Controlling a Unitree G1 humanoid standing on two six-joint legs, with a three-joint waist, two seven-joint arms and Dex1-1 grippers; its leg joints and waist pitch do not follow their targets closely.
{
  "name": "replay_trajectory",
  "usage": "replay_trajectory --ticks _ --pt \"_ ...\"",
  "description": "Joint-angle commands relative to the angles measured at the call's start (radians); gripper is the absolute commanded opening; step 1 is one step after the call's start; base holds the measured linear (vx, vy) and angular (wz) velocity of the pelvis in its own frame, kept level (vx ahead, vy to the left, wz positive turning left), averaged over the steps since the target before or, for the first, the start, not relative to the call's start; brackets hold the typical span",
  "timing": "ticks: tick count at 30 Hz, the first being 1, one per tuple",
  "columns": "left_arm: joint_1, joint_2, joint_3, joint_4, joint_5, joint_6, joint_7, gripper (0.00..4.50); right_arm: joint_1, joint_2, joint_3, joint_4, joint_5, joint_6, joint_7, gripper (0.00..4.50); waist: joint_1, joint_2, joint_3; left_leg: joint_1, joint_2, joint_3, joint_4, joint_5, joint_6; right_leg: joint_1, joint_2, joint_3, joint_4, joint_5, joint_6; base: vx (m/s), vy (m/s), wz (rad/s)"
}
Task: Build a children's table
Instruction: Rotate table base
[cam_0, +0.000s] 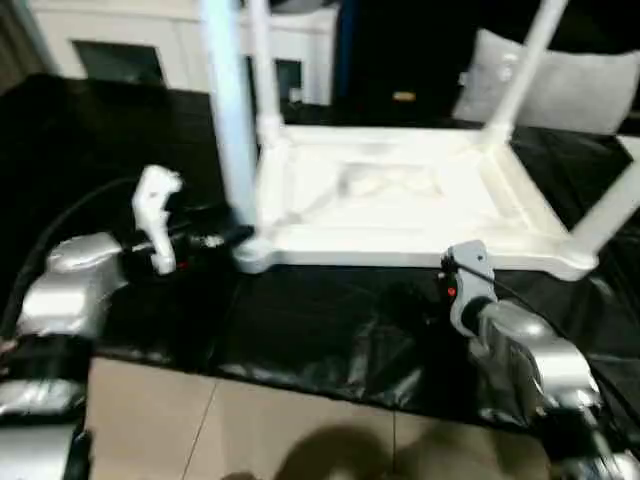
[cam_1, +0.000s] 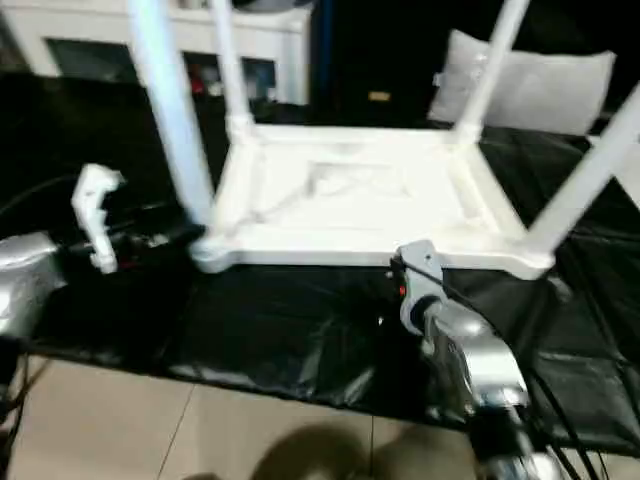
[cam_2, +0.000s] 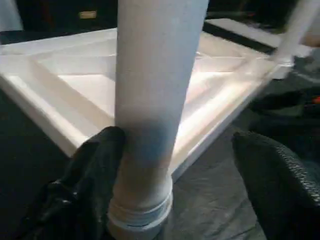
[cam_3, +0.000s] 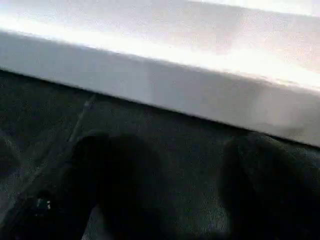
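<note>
on the black-draped surface (cam_0: 330, 320), my left tool (cam_2: 175, 165) stands apart around the upturned white plastic tabletop's (cam_0: 400, 200) near-left white tube leg (cam_2: 155, 100), my right tool (cam_3: 170, 180) spread beside its edge.

One upturned tabletop (cam_0: 400, 200) – four legs (cam_0: 228, 120) standing in it, seemingly – one cushion (cam_0: 560, 85).

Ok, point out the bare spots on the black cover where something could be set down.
Free: the black cover strip between the upturned tabletop and the cover's front edge, between the two arms, and the stretch left of the near-left leg. Crowded: that leg's socket corner, where the open left end effector straddles the leg.
</note>
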Motion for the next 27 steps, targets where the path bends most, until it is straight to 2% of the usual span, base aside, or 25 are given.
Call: replay_trajectory --ticks 1,6,7,8,9,11,13,14,15,16,19,21,22,24,25,27 --pt "-0.042 -0.039 -0.038 0.026 -0.017 -0.008 -0.035 4.11 -0.031 0.012 -0.025 0.073 -0.011 -0.017 -0.024 4.5 -0.001 0.001 -0.064 0.005 0.042 -0.001 -0.079 -0.04 0.0 0.061 -0.08 0.052 -0.062 -0.003 -0.25 0.0 0.0 0.0" --pt "-0.101 -0.134 -0.046 0.095 -0.012 0.009 -0.001 4.11 -0.102 0.03 -0.036 0.2 -0.019 -0.086 -0.034 4.5 0.009 -0.004 -0.061 0.007 0.044 0.002 -0.082 -0.082 -0.011 0.059 -0.085 0.052 -0.072 -0.084 -0.239 0.0 0.0 0.0" --pt "-0.103 -0.137 -0.045 0.1 -0.01 0.008 0.003 4.11 -0.104 0.031 -0.035 0.201 -0.019 -0.087 -0.034 4.5 0.009 -0.005 -0.06 0.001 0.044 0.0 -0.083 -0.08 -0.008 0.062 -0.086 0.051 -0.072 -0.088 -0.233 0.0 0.0 0.0" --pt "-0.114 -0.149 -0.042 0.121 -0.003 0.002 0.021 4.11 -0.11 0.034 -0.035 0.207 -0.02 -0.09 -0.033 4.5 0.009 -0.009 -0.06 0.001 0.043 0.001 -0.082 -0.079 -0.005 0.062 -0.085 0.051 -0.073 -0.09 -0.228 0.0 0.0 0.0" --pt "-0.146 -0.169 -0.056 0.194 0.068 -0.055 0.127 4.11 -0.117 0.038 -0.03 0.203 -0.019 -0.088 -0.026 4.5 0.01 -0.009 -0.061 -0.002 0.041 -0.001 -0.082 -0.071 0.002 0.065 -0.083 0.051 -0.074 -0.089 -0.217 0.0 0.0 0.0" --pt "-0.169 -0.178 -0.065 0.243 0.112 -0.097 0.197 4.11 -0.119 0.041 -0.03 0.202 -0.021 -0.088 -0.024 4.5 0.007 -0.012 -0.063 -0.009 0.041 -0.004 -0.081 -0.045 0.01 0.07 -0.083 0.05 -0.072 -0.07 -0.196 0.0 0.0 0.0" --pt "-0.182 -0.183 -0.066 0.262 0.128 -0.116 0.226 4.11 -0.117 0.043 -0.031 0.207 -0.024 -0.096 -0.022 4.5 0.008 -0.013 -0.065 -0.01 0.04 -0.005 -0.08 -0.034 0.013 0.072 -0.084 0.048 -0.072 -0.074 -0.185 0.0 0.0 0.0" --pt "-0.189 -0.188 -0.062 0.27 0.13 -0.12 0.235 4.11 -0.118 0.043 -0.031 0.216 -0.025 -0.105 -0.021 4.5 0.005 -0.013 -0.065 -0.01 0.04 -0.004 -0.079 -0.029 0.014 0.07 -0.084 0.048 -0.072 -0.069 -0.188 0.0 0.0 0.0" --pt "-0.197 -0.199 -0.053 0.27 0.125 -0.119 0.247 4.11 -0.111 0.041 -0.032 0.215 -0.026 -0.111 -0.022 4.5 0.006 -0.009 -0.066 -0.009 0.041 -0.004 -0.078 -0.028 0.014 0.069 -0.086 0.049 -0.071 -0.066 -0.193 0.0 0.0 0.0" --pt "-0.201 -0.204 -0.053 0.271 0.122 -0.12 0.247 4.11 -0.108 0.04 -0.033 0.216 -0.026 -0.114 -0.024 4.5 0.005 -0.012 -0.065 -0.006 0.041 -0.001 -0.077 -0.028 0.017 0.066 -0.084 0.049 -0.072 -0.057 -0.205 0.0 0.0 0.0" --pt "-0.209 -0.219 -0.059 0.276 0.122 -0.132 0.245 4.11 -0.102 0.04 -0.041 0.22 -0.027 -0.123 -0.032 4.5 0.007 -0.012 -0.064 -0.006 0.042 0.0 -0.078 -0.034 0.023 0.064 -0.082 0.048 -0.073 -0.063 -0.218 0.0 0.0 0.0" --pt "-0.22 -0.252 -0.065 0.27 0.105 -0.148 0.205 4.11 -0.107 0.034 -0.057 0.245 -0.032 -0.142 -0.054 4.5 0.01 -0.011 -0.063 -0.002 0.044 0.001 -0.079 -0.043 0.02 0.062 -0.086 0.049 -0.076 -0.077 -0.224 0.0 0.0 0.0" --pt "-0.214 -0.28 -0.064 0.229 0.058 -0.131 0.125 4.11 -0.122 0.028 -0.064 0.279 -0.04 -0.157 -0.068 4.5 0.012 -0.012 -0.064 -0.001 0.044 0.002 -0.079 -0.042 0.018 0.063 -0.087 0.05 -0.074 -0.069 -0.233 0.0 0.0 0.0" --pt "-0.209 -0.291 -0.066 0.204 0.031 -0.114 0.08 4.11 -0.129 0.024 -0.067 0.296 -0.045 -0.163 -0.071 4.5 0.012 -0.013 -0.064 -0.001 0.045 0.003 -0.08 -0.045 0.02 0.062 -0.086 0.049 -0.071 -0.054 -0.248 0.0 0.0 0.0" --pt "-0.177 -0.294 -0.093 0.119 -0.02 -0.052 -0.017 4.11 -0.139 0.016 -0.066 0.323 -0.053 -0.168 -0.074 4.5 0.014 -0.012 -0.064 -0.002 0.044 0.004 -0.078 -0.037 0.026 0.063 -0.085 0.049 -0.07 -0.034 -0.25 0.0 0.0 0.0" --pt "-0.161 -0.291 -0.107 0.076 -0.048 -0.009 -0.063 4.11 -0.143 0.012 -0.065 0.337 -0.056 -0.174 -0.073 4.5 0.011 -0.011 -0.063 -0.006 0.045 0.004 -0.079 -0.035 0.029 0.064 -0.086 0.047 -0.068 -0.027 -0.256 0.0 0.0 0.0"
